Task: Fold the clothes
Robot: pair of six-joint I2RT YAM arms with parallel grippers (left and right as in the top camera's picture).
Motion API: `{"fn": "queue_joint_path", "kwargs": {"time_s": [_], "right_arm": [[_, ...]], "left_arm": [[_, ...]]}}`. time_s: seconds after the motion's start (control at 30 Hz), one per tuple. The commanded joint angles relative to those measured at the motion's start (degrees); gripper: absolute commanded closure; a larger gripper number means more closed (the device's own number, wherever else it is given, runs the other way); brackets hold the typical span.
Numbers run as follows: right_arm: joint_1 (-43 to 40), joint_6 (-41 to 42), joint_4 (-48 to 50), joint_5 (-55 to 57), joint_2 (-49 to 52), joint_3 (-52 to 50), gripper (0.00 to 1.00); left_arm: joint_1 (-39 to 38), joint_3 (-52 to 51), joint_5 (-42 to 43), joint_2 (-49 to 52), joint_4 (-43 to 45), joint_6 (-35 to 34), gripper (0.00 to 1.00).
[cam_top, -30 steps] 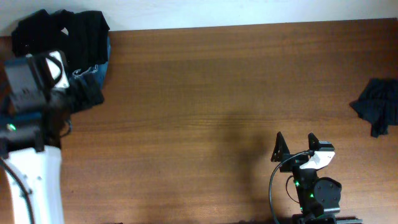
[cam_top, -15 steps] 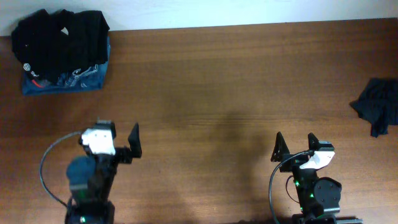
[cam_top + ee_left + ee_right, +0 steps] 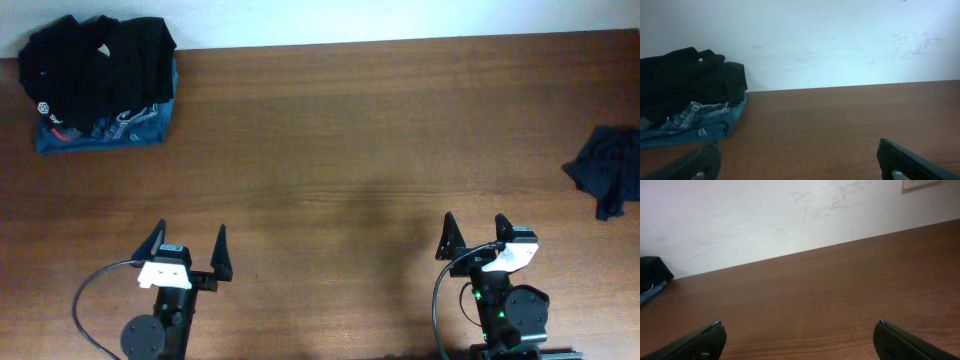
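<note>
The left arm has drawn back from the far-left corner to the near edge of the worktop [image 3: 330, 150]. There the left gripper [image 3: 190, 238] sits with its jaws spread wide, holding nothing. The right gripper [image 3: 474, 226] has not moved and is equally wide and unladen. Farther off, a crumpled dark cloth [image 3: 608, 170] lies at the right edge. In the far-left corner the black T-shirt [image 3: 95, 60] rests folded on blue jeans [image 3: 130, 128].

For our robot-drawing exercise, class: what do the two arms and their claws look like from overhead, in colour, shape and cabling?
Both arms are black with round joint housings. The left claw and right claw each carry two black, pointed, triangular fingers on a white block. A thin dark cable loops beside each arm. Small green lights show on the right arm.
</note>
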Motion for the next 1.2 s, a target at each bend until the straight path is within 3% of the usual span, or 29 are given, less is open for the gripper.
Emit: {"fn": "queue_joint_path", "kwargs": {"time_s": [0.0,0.2,0.4,1.17], "right_arm": [[0.3,-0.5,-0.4,0.1,-0.4,-0.3,0.01],[0.3,-0.5,-0.4,0.1,-0.4,-0.3,0.01],[0.3,-0.5,-0.4,0.1,-0.4,-0.3,0.02],[0.3,-0.5,-0.4,0.1,-0.4,-0.3,0.01]], "left_arm": [[-0.3,-2.3,0.2,-2.5,0.5,0.9,0.01],[-0.3,-2.3,-2.9,-3.7,-0.2,0.9,0.01],[-1.9,-2.3,-11.3,-3.7,-6.9,0.9,0.01],[-2.1,-2.3,-11.2,-3.7,-6.9,0.9,0.01]]}}
